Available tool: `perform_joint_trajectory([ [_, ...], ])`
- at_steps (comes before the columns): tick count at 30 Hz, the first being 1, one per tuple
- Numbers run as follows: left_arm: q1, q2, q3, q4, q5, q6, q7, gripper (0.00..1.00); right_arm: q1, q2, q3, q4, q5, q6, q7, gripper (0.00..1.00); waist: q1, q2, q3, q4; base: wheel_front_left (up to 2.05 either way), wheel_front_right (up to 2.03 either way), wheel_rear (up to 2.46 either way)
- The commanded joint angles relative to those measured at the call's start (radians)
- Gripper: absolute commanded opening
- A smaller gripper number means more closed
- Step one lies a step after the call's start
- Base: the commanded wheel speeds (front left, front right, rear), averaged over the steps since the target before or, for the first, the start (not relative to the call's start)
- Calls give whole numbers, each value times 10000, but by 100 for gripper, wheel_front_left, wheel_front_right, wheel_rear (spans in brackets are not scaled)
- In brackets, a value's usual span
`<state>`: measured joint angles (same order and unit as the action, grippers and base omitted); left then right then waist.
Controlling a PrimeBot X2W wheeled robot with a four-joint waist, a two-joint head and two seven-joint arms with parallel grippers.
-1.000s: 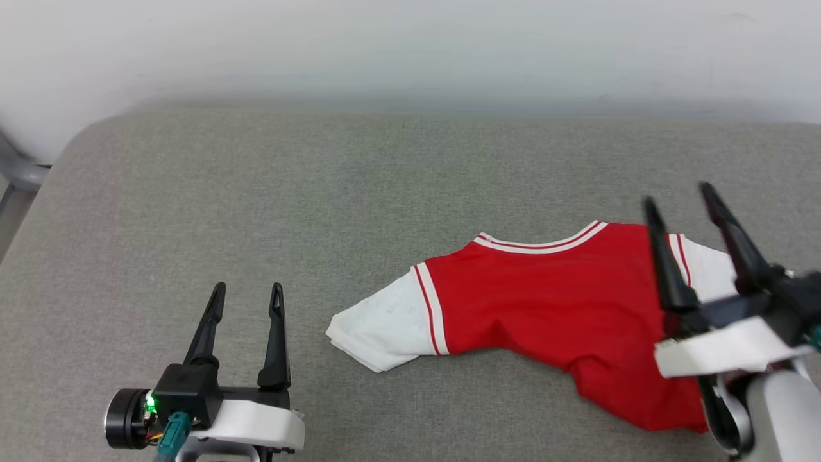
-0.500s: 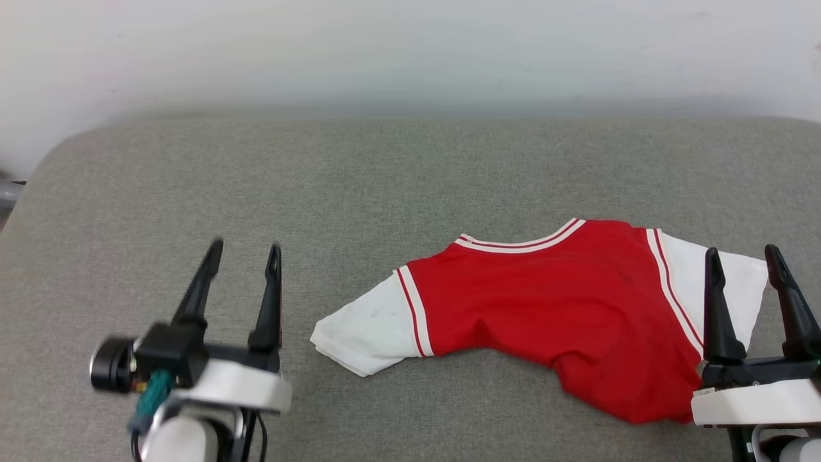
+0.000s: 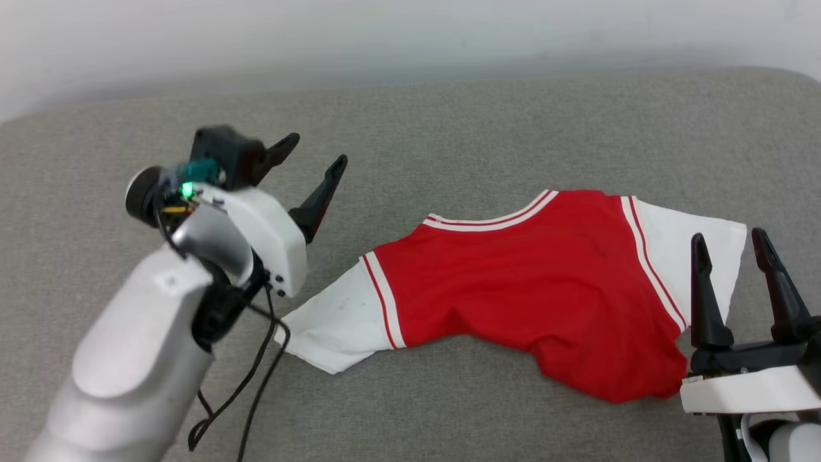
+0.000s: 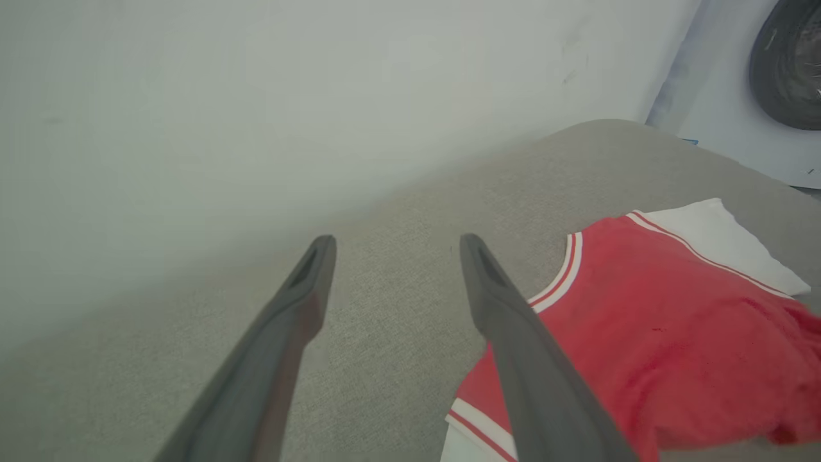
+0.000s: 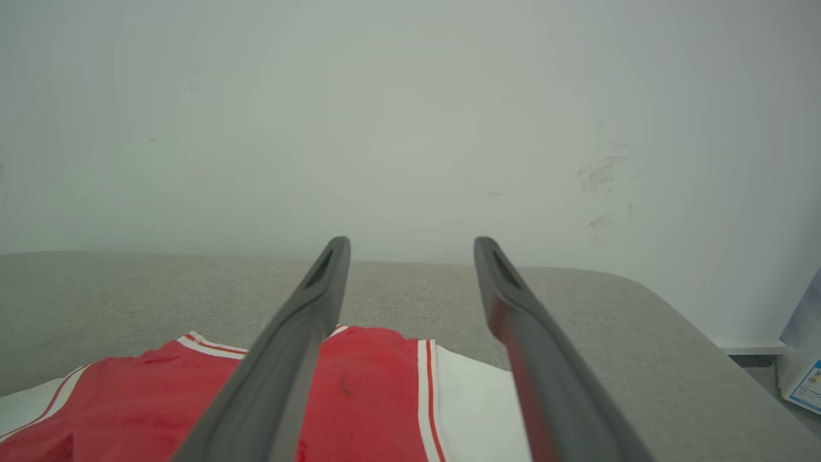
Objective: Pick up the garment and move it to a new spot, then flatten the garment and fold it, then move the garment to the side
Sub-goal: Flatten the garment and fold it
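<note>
Step in hand, judging by the layout: picking up the garment (image 3: 513, 289) to carry it to a new spot. Lying rumpled and partly doubled on the grey cushion (image 3: 449, 128), right of centre, collar toward the far side, one white sleeve trailing near-left, the other spread to the right.

Left gripper (image 3: 319, 147) raised off the cushion, just far-left of the trailing sleeve, jaws wide and empty. Right gripper (image 3: 727, 235) raised at the near right, jaws equally wide and empty, fingers pointing far across the right sleeve's edge.

Best to take two well-separated grips, one by each striped shoulder seam (a single pinch at mid-body would probably raise a bunched lump). Lower the left onto the seam, slide one finger under the cloth, then close. Lift both sides together and level, so the hem does not drag.

No lettering to read on the upward red face, just striped trim. On a pale box (image 5: 802, 378) at far right, a blue-marked label, too small to read.
</note>
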<state>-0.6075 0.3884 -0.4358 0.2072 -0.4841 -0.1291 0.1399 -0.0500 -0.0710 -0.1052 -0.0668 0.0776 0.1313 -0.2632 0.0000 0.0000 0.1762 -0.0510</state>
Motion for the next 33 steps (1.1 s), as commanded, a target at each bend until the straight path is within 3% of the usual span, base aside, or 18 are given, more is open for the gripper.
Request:
perform_joint_trajectory([
  [1,-380,195,-222,96,-568,-2,677,100,-186,24,-9,-68,-93,-11,-21,100,0,0,181,-169,0,0,0],
  [7,-1221,1265,-1689,323,-3098,-4,4399,100,-375,10,-90,-116,-176,-11,-22,100,0,0,526,-444,0,0,0],
  [15,-1186,2540,-3441,182,-4223,-5,6875,100,-623,53,-220,-164,-185,-11,-22,100,0,0,994,-608,0,0,0],
  [21,-1027,3029,-4246,113,-4267,-5,7026,100,-805,104,-293,-203,-173,-11,-22,100,0,0,1340,-604,0,0,0],
  [29,-756,2966,-5551,1106,-3926,19,6377,100,-1051,117,-177,-225,-195,-11,-22,100,0,0,1582,-638,0,0,0],
  [30,-813,2899,-5649,1150,-3948,21,6173,42,-1051,116,-205,-225,-210,-11,-22,100,0,0,1562,-609,0,0,0],
  [31,-877,2881,-5748,1142,-3957,19,5956,5,-1034,116,-224,-225,-224,-11,-22,100,0,0,1532,-581,0,0,0],
  [33,-1003,2856,-5823,1082,-4181,10,5477,0,-970,109,-246,-186,-251,-11,-22,100,0,0,1424,-513,0,0,0],
])
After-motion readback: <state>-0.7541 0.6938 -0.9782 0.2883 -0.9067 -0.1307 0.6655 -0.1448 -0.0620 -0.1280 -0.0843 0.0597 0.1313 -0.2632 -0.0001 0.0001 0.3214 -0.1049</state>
